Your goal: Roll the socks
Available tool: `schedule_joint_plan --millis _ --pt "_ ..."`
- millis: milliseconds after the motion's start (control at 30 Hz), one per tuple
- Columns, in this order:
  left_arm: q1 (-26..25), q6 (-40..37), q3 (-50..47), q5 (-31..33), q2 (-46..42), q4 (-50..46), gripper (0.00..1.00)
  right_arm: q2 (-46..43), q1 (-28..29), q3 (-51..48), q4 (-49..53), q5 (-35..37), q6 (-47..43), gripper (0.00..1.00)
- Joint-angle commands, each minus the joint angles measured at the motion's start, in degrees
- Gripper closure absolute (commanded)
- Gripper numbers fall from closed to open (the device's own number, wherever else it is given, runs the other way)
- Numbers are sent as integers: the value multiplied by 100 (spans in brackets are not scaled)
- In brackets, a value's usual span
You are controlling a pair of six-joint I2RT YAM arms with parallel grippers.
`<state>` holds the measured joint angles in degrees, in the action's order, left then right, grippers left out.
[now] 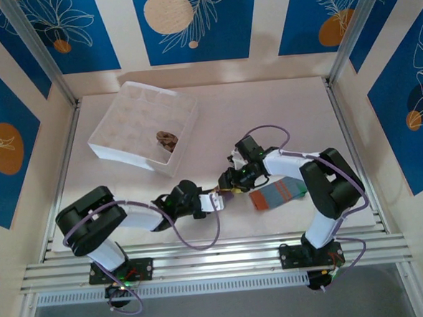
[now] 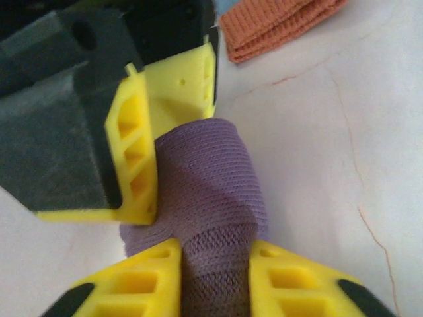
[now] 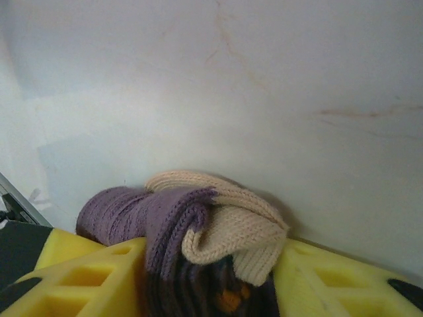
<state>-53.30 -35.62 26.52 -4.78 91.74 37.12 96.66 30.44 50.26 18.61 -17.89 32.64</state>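
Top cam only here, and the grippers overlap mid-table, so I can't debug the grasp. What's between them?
Observer: Left wrist view: the purple sock, bunched into a roll, sits between the fingers of the left gripper and touches both.
Operator: Right side on it too?
Observer: Yes. In the right wrist view, the same sock fills the gap of the right gripper, with both fingers against it.
Operator: Toe tucked in?
Observer: No. The tan toe is folded over the outside of the roll, facing the right wrist camera.
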Motion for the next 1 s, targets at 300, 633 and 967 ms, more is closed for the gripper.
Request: schedule_joint_plan --millis 300,633,967 --pt "109 122 17 -679 274 -824 85 -2056 -206 -824 -12 329 -1727 44" --pt "522 428 423 -1835 340 -1635 84 -3386 -151 -217 888 1221 -3395 41" --pt "785 666 854 -2688 655 -2197 84 -3987 176 -1461 210 1749 -5917 39"
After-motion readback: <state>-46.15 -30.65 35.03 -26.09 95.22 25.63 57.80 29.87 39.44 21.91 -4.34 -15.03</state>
